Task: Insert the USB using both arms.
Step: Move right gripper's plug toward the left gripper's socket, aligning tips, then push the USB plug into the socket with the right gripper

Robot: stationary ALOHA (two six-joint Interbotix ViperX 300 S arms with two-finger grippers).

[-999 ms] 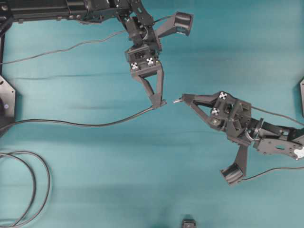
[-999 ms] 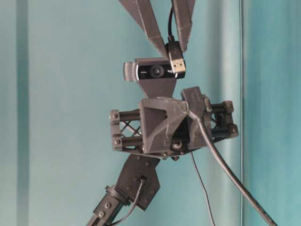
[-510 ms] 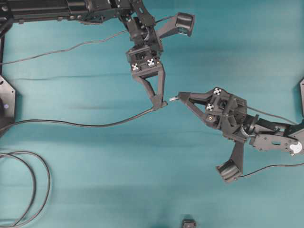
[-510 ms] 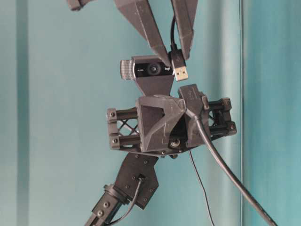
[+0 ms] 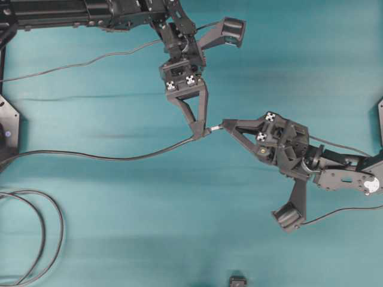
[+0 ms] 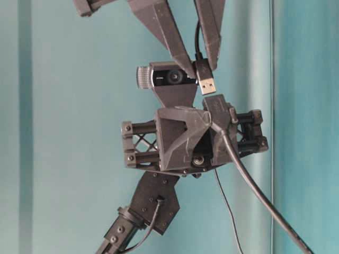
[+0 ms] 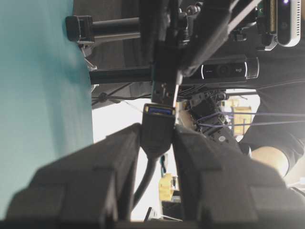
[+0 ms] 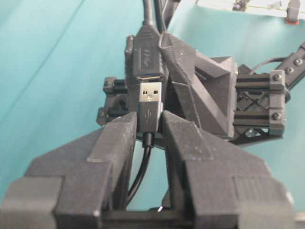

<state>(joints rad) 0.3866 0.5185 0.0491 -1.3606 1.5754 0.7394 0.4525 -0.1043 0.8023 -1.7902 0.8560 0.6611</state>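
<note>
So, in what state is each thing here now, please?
USB: held in right gripper, metal tip at the socket's mouth, not inserted.
Socket: held in left gripper, opening facing the plug.
Looped cables: lying on the table, untouched.

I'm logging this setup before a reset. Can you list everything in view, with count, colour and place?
USB plug: one, dark with silvery tip, pinched in the right tool, tip just short of the socket.
USB socket: one, all dark, pinched in the left tool, mouth facing the plug.
Socket cable: one, dark grey, trailing left across the table.
Looped cables: dark, lower left of the table.
Small dark object: one, bottom edge, too small to identify.
Table cover: one, teal.
Left tool: black, reaching down from the top centre.
Right tool: black, reaching in from the right.
Wrist cameras: two, black, one per arm.
</note>
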